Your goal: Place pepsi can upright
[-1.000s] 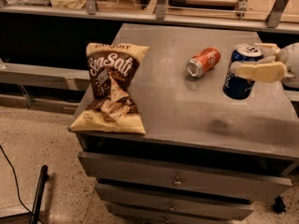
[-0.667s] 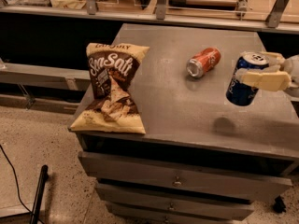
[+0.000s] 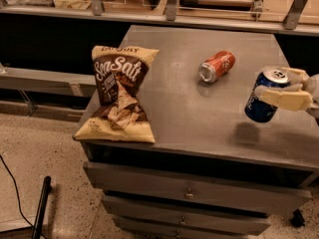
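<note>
The pepsi can [image 3: 262, 99] is dark blue with a silver top. It hangs tilted above the right side of the grey cabinet top [image 3: 199, 108], with its shadow on the surface below it. My gripper [image 3: 285, 89] comes in from the right edge and is opening around the can, one cream finger [image 3: 284, 98] across its front and the other behind its top.
An orange-red soda can [image 3: 217, 66] lies on its side near the middle back of the cabinet top. A sea salt chip bag [image 3: 119, 93] lies at the left, overhanging the front edge. Drawers are below, a counter rail [image 3: 164, 16] runs behind.
The gripper has lowered the pepsi can towards the cabinet top and tilted it. The orange-red can and chip bag have not moved.
</note>
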Controlling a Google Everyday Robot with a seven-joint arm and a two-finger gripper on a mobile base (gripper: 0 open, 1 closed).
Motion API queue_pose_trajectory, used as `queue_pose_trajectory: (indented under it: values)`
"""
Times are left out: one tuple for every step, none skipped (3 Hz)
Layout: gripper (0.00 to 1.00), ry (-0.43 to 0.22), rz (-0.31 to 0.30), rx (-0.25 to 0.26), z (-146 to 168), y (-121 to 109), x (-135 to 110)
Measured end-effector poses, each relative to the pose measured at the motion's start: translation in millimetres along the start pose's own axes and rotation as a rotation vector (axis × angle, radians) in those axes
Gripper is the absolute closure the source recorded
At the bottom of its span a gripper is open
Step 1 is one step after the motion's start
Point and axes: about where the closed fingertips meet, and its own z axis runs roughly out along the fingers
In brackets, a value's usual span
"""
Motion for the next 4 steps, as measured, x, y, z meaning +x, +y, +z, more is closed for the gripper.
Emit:
queue_pose_trajectory:
  values:
    - [0.36,0.002,-0.020,0.008,-3.9,1.7,9.5]
    - [0.12,0.015,-0.051,-0.004,-4.2,5.7,20.6]
    - [0.00,0.024,-0.073,-0.020,-2.7,8.2,26.7]
    - [0.00,0.052,-0.092,-0.018,-5.5,7.7,26.8]
